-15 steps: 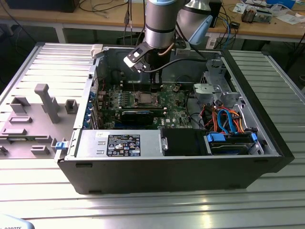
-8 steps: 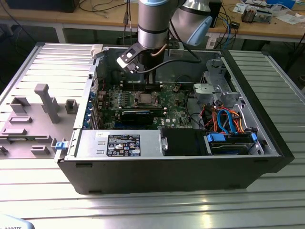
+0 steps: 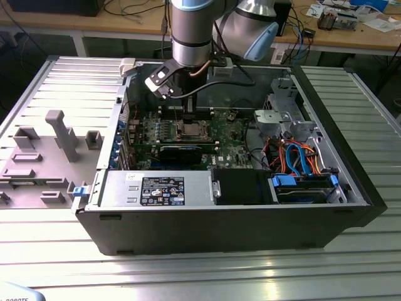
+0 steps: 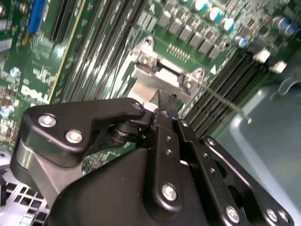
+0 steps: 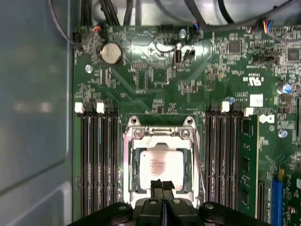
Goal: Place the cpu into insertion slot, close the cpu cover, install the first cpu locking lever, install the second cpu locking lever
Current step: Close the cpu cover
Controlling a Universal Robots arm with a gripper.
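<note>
Shows small square silver-grey chip (image 5: 161, 165) flat in silver-rimmed socket (image 3: 189, 131), equal-sided, edges parallel to black memory slots (image 5: 99, 160), at 12 o'clock from long black card (image 3: 182, 152) in exterior view, with jaws closed, empty, just above.

The cpu (image 5: 161, 165) is pale silver-grey with faint print, the cpu cover (image 5: 161, 140) shiny silver, the circuit board (image 5: 155, 75) green, the memory slots (image 5: 99, 160) black with white end clips, the gripper (image 5: 162, 184) matt black, the cables (image 3: 305, 155) orange and blue, and the case (image 3: 219, 229) black
</note>
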